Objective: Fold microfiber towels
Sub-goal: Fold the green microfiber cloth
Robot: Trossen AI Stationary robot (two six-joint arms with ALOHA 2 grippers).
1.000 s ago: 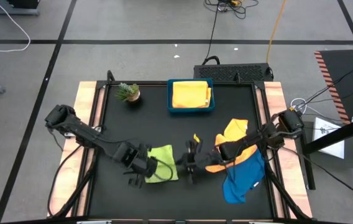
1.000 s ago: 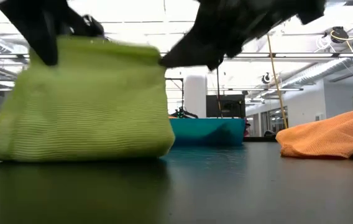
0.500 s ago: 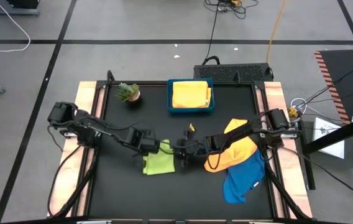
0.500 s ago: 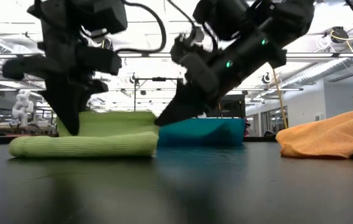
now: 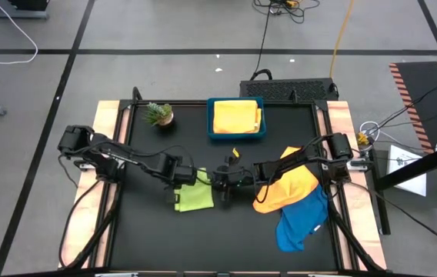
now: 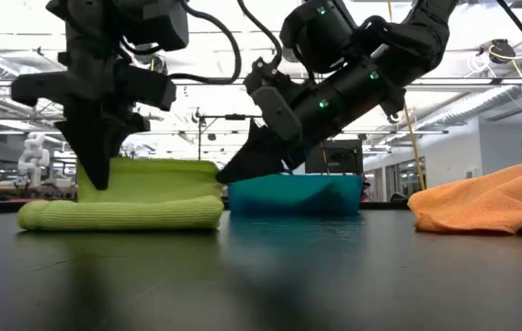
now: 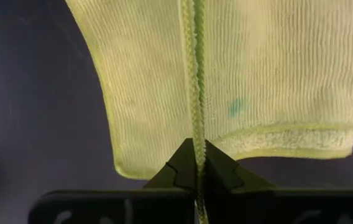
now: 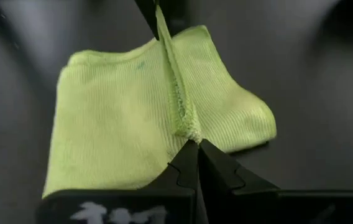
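Lime green towel (image 5: pixel 195 196) lies near the middle of the black desk (image 5: pixel 149 238), folded over on itself; in the low view (image 6: pixel 123 204) a rolled lower layer rests on the desk and an upper layer rises above it. Raised seam edge runs between the two grippers in both wrist views.

Left gripper (image 5: pixel 181 176) at the towel's far-left corner, fingers pressed together on the towel's edge; in the left wrist view (image 7: pixel 196 163) the hem passes straight between the closed fingertips. Low view shows it (image 6: pixel 96 175) pointing down onto the cloth.

Right gripper (image 5: pixel 220 183) at the towel's right side, fingers likewise clamped on the same edge; the right wrist view (image 8: pixel 192 149) shows the hem's end pinched at the tips. In the low view it (image 6: pixel 229 173) slants down to the towel's top right corner.

Orange towel (image 5: pixel 288 185) lies crumpled to the right, partly under the right arm, overlapping a blue towel (image 5: pixel 301 223) nearer the desk's front right. Yellow towel (image 5: pixel 236 117) sits folded in a blue tray (image 5: pixel 211 121) at the far edge. Small potted plant (image 5: pixel 158 115) left of the tray.
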